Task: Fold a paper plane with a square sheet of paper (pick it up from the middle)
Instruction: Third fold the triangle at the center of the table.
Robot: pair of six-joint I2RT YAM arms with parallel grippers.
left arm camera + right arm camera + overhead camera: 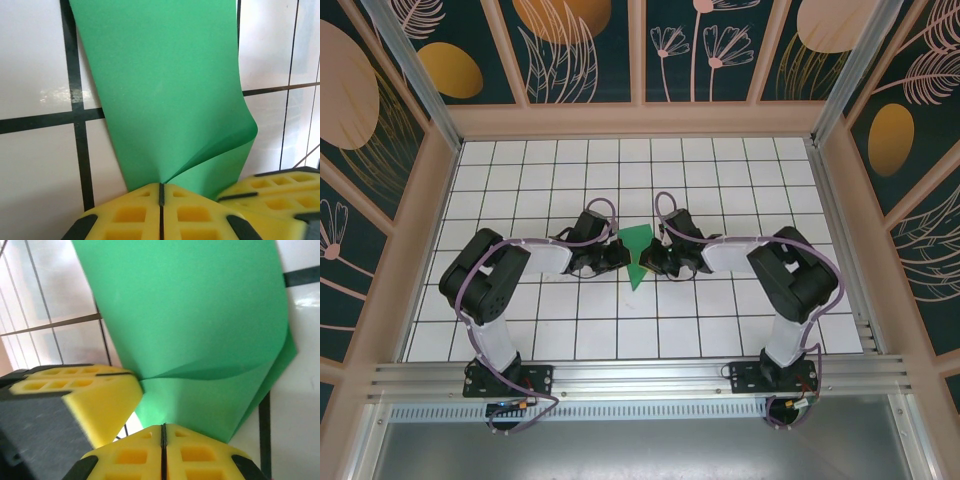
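Gripping the sheet of paper [638, 250] from opposite sides, the left end effector [618, 256] and the right end effector [654, 262] meet near the middle of the white gridded tabletop [520, 180].

Top external view: the two arms bend inward from their bases at the near edge. The bright-green paper shows between the two heads as a narrow wedge, broad at its far end and tapering to a point on the near side.

Left wrist view: the left end effector [161, 194] is closed. Its two yellow pads [130, 215] are pressed together with only a thin dark seam between them. The sheet of paper [165, 100] rises from that seam and widens toward the top of the frame. Along its right edge the paper is doubled over, an upper layer curling above a lower one in a soft bend. A yellow pad [270, 192] of the right end effector sits just beside it at the lower right, against the lower layer.

Right wrist view: the right end effector [163, 434] is likewise closed, pads together, with the sheet of paper [190, 315] running up from their tips. A shallow fold line crosses the paper from left of centre to the right edge, where two layers show, the lower one projecting slightly. A yellow pad [85, 390] of the left end effector lies at the left, its tip touching the paper where the fold line begins.

Dark grid lines [75, 115] of the tabletop frame the paper in both wrist views. Whether the lower layer rests on the tiles or hangs clear cannot be told.
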